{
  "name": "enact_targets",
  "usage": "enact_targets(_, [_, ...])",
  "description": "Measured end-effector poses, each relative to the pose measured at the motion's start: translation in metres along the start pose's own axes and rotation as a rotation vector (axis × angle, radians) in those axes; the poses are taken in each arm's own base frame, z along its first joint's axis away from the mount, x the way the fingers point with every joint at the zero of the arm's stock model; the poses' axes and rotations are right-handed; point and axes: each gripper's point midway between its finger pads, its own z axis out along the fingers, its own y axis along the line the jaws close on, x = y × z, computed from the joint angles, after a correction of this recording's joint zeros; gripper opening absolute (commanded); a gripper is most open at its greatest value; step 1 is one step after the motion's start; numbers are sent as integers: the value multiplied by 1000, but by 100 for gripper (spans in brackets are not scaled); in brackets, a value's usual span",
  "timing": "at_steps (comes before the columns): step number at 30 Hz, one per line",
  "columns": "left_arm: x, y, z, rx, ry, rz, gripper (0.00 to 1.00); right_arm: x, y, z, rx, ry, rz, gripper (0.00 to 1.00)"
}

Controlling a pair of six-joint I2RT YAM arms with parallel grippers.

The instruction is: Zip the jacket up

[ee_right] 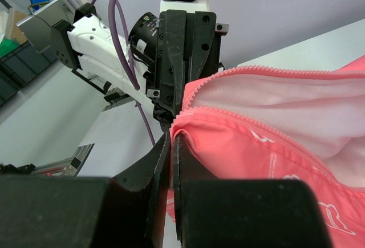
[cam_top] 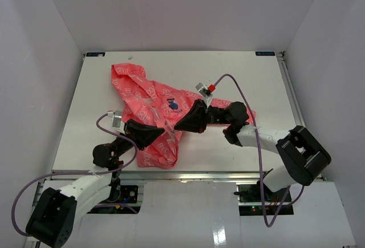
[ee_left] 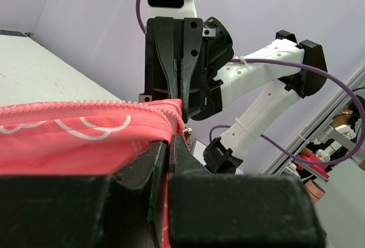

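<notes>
I count one table (cam_top: pixel 239 71), one jacket (cam_top: pixel 149 95) and two grippers. The jacket lies spread beyond both, its lower front caught between them where they meet tip to tip. The left gripper (cam_top: pixel 164 129) is clamped on the jacket, fabric trailing to its left. The right gripper (cam_top: pixel 175 127) pinches the jacket too, pale lining (ee_right: pixel 285 97) opening to its right.
</notes>
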Motion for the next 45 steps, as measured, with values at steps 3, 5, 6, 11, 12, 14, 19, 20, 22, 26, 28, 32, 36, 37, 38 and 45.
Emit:
enact_targets(3, [-1, 0, 0, 0, -5, 2, 0, 2, 0, -2, 3, 2, -7, 8])
enact_targets(5, [-2, -1, 0, 1, -9, 4, 0, 2, 1, -2, 3, -1, -22, 8])
enact_targets(6, [-3, -1, 0, 1, -11, 5, 0, 1, 1, -2, 3, -3, -32, 8])
enact_targets(11, [-4, -3, 0, 8, -17, 12, 0, 1, 9, -3, 4, -20, -83, 8])
enact_targets(12, [-5, -4, 0, 9, -18, 14, 0, 0, 11, -2, 5, -27, -94, 8])
enact_targets(14, [-5, -4, 0, 11, -19, 21, 0, -1, 11, -1, 9, -37, -110, 8])
enact_targets(19, [-5, -4, 0, 13, -18, 30, 0, -3, 9, 1, 25, -56, -126, 8])
enact_targets(20, [-5, -4, 0, 13, -18, 30, 0, -3, 9, 2, 29, -61, -128, 8])
enact_targets(22, [-5, -5, 0, 15, -18, 32, 0, -3, 6, 3, 36, -63, -123, 8])
enact_targets(26, [-6, -7, 0, 22, -23, 38, 0, 0, -1, 4, 54, -65, -108, 8])
enact_targets(28, [-7, -8, 0, 26, -25, 42, 0, 1, -2, 6, 57, -66, -103, 8])
enact_targets(32, [-7, -9, 0, 27, -26, 46, 0, 1, -3, 9, 55, -64, -98, 8])
enact_targets(36, [-7, -8, 0, 25, -24, 49, 0, 0, -2, 11, 52, -69, -101, 8])
enact_targets(37, [-7, -7, 0, 24, -24, 49, 0, -1, -2, 12, 52, -70, -102, 8])
enact_targets(38, [-6, -7, 0, 24, -23, 50, 0, -1, -2, 12, 52, -71, -102, 8])
enact_targets(45, [-5, -5, 0, 19, -17, 54, 0, -2, -3, 12, 55, -74, -102, 8])
